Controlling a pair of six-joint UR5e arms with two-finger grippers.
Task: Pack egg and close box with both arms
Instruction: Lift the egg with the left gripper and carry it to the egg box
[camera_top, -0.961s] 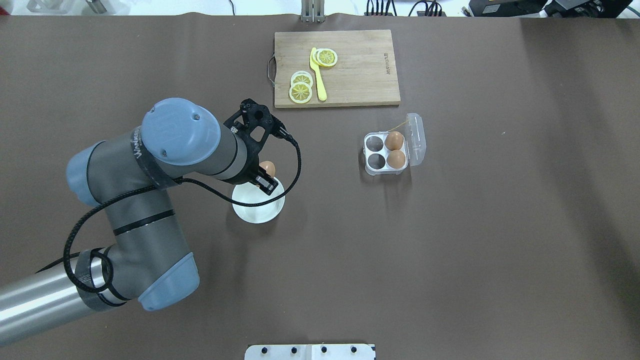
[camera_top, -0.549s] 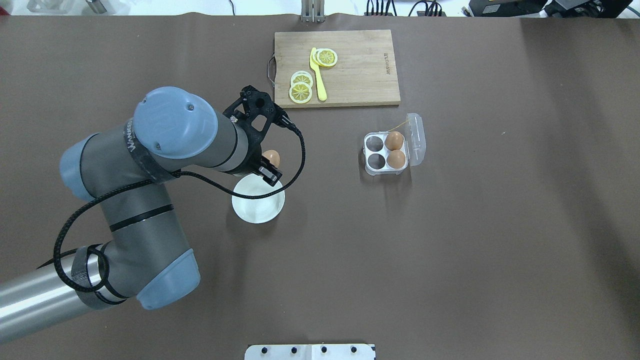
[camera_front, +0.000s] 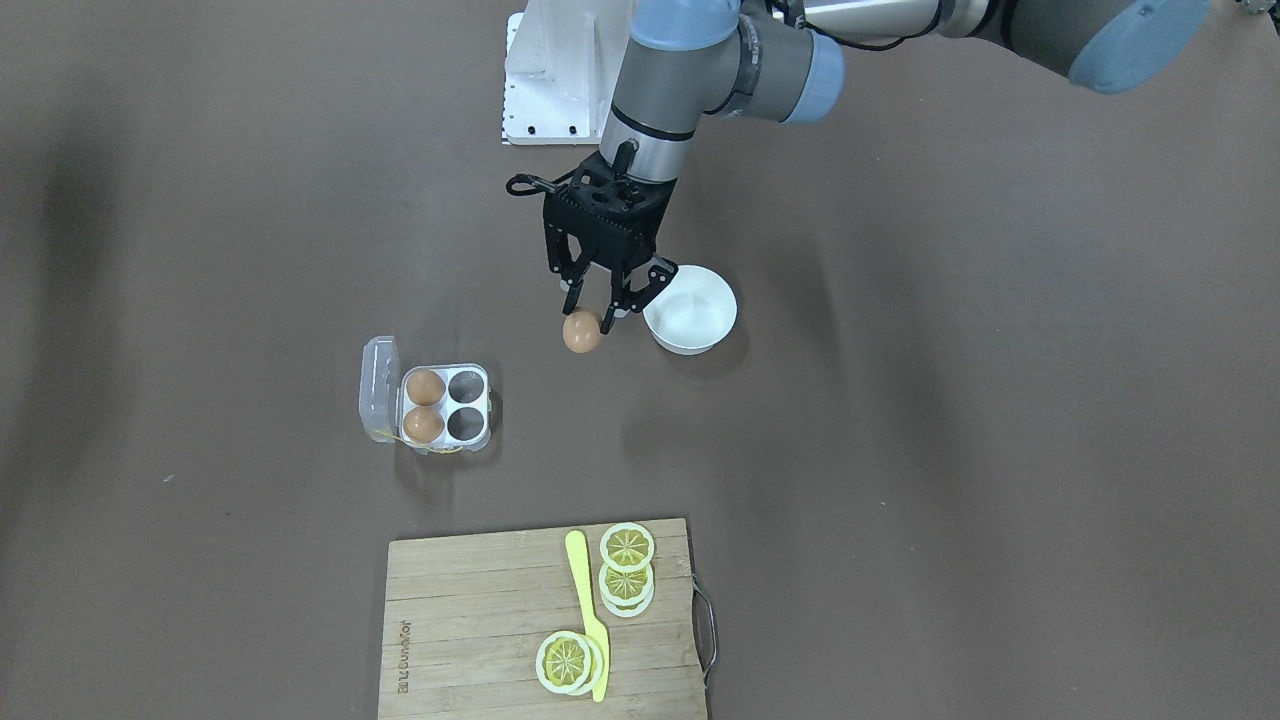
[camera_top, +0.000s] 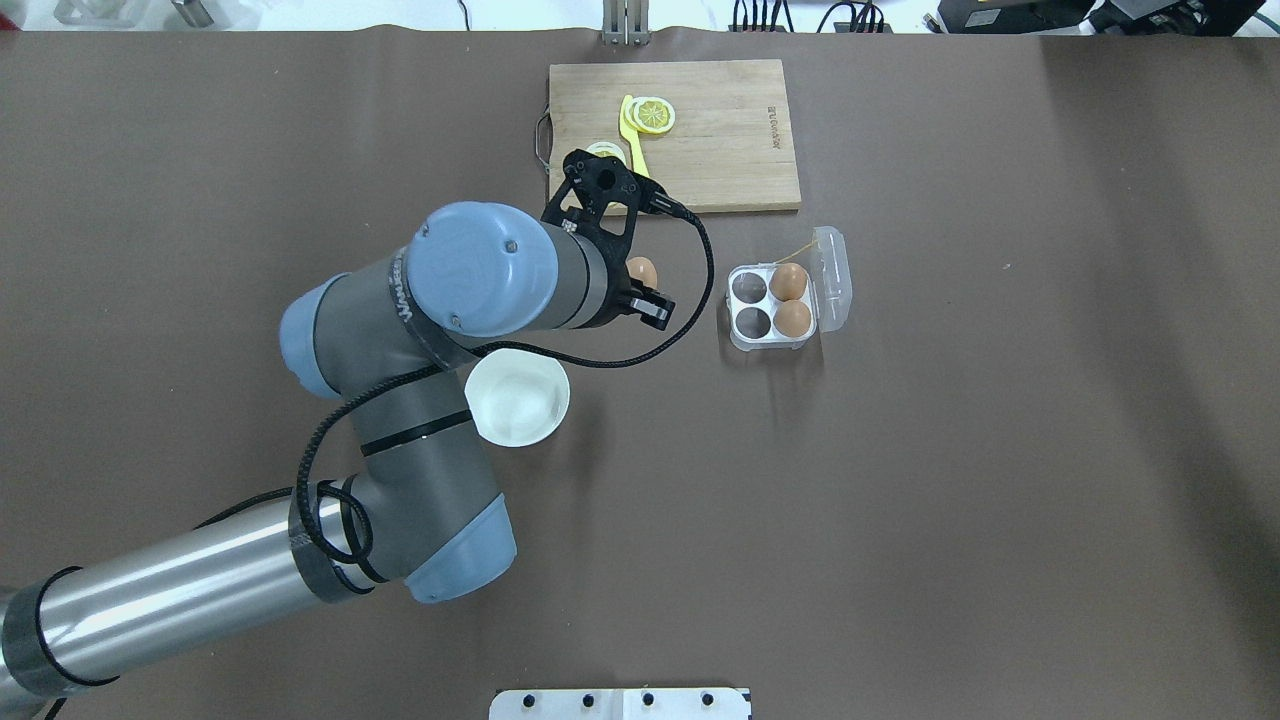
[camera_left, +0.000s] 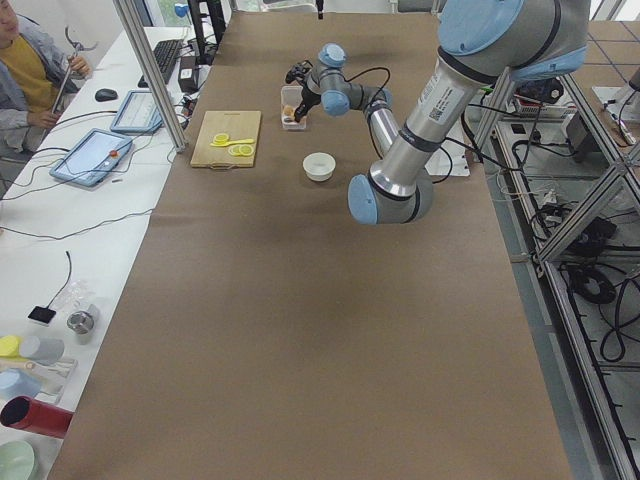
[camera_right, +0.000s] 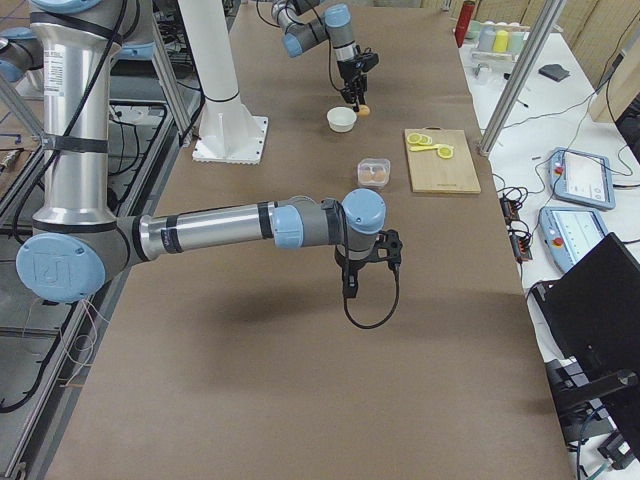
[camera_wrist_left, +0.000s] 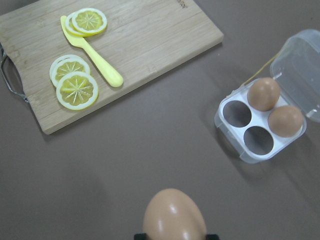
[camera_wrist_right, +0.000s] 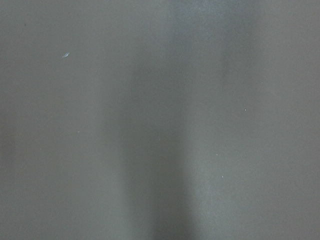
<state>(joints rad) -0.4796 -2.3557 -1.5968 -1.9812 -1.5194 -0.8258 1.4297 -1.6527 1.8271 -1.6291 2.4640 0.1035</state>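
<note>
a: left gripper (camera_front: 590, 315) status?
b: closed on the egg (camera_front: 581, 332). the egg is pinched at the fingertips, with the gripper pointed down. it is held above the counter (camera_front: 900, 450).
a: egg position relative to the box (camera_front: 489, 410)?
b: apart from it. in the front-facing view the egg is seen between the white bowl (camera_front: 690, 342) and the box, just beside the bowl. in the left wrist view the egg is at the bottom centre and the box is up and to the right.
a: box state?
b: the lid (camera_front: 373, 385) is open and swung out on the side away from the bowl. two eggs (camera_front: 425, 386) are seated in the cups next to the lid. the two cups (camera_front: 466, 384) on the bowl side are unfilled.
a: right gripper (camera_right: 349, 292)?
b: it is seen only in the exterior right view, pointed down over the counter, well apart from the box. open or closed cannot be told. only blurred counter surface is shown by the right wrist camera.
a: anything else on the counter?
b: a cutting board (camera_front: 470, 600) is placed on the operators' side, apart from the box. lemon slices (camera_front: 627, 547) are laid on it in two groups. a yellow knife (camera_front: 588, 620) is laid between the groups.
</note>
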